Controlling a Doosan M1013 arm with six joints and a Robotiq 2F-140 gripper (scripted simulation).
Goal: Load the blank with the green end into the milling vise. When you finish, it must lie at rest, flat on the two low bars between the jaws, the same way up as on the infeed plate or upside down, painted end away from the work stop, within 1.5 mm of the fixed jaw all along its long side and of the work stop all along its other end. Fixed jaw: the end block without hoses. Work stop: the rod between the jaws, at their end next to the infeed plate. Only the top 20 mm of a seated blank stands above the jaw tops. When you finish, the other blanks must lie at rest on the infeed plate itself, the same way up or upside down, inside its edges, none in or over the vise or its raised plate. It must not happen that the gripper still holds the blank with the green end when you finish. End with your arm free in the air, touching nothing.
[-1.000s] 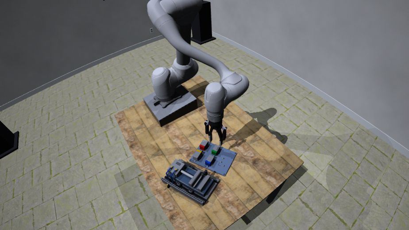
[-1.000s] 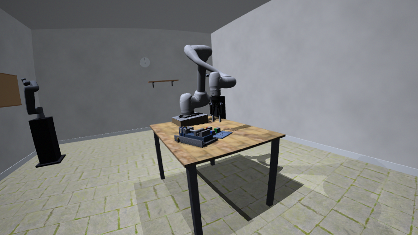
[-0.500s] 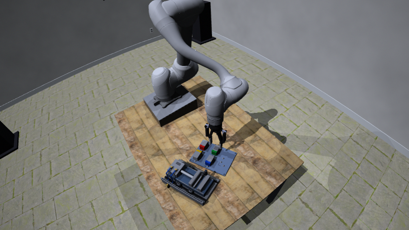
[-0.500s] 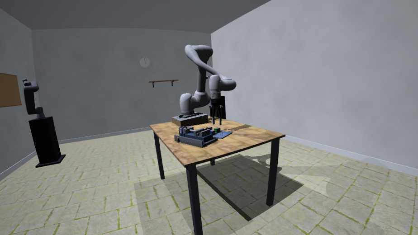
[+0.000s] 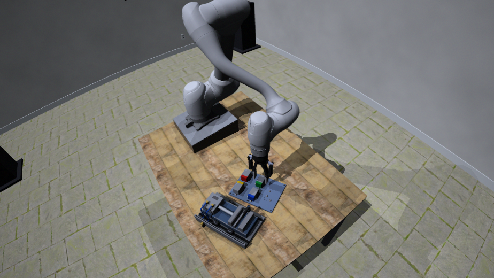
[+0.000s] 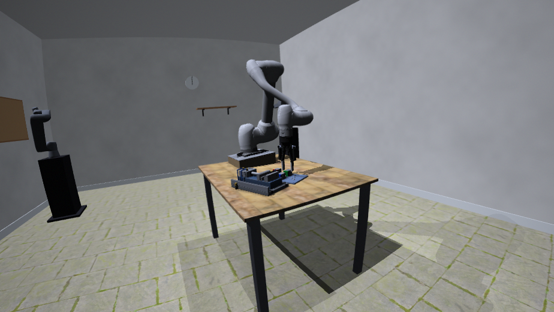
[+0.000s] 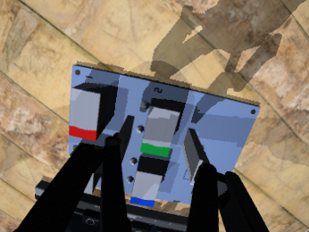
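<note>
Here's the gripper [image 5: 260, 175] [image 6: 287, 168] [image 7: 159, 132], open above the green blank [image 5: 261, 182] [image 6: 287, 173] [image 7: 160, 129] on the plate [image 5: 276, 195] [image 6: 295, 179] [image 7: 223, 117], and if it comes down off-centre, a fingertip could catch the blank's top or shove it towards the blue blank [image 5: 253, 193] [image 6: 280, 175] [image 7: 147, 185]!

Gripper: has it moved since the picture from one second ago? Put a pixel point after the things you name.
Yes. In the exterior view, the gripper [image 5: 261, 178] [image 6: 287, 168] [image 7: 159, 132] has come down, its fingers now lower against the table [image 5: 310, 221] [image 6: 321, 186] [image 7: 40, 49] behind the vise [image 5: 229, 217] [image 6: 253, 182].
</note>
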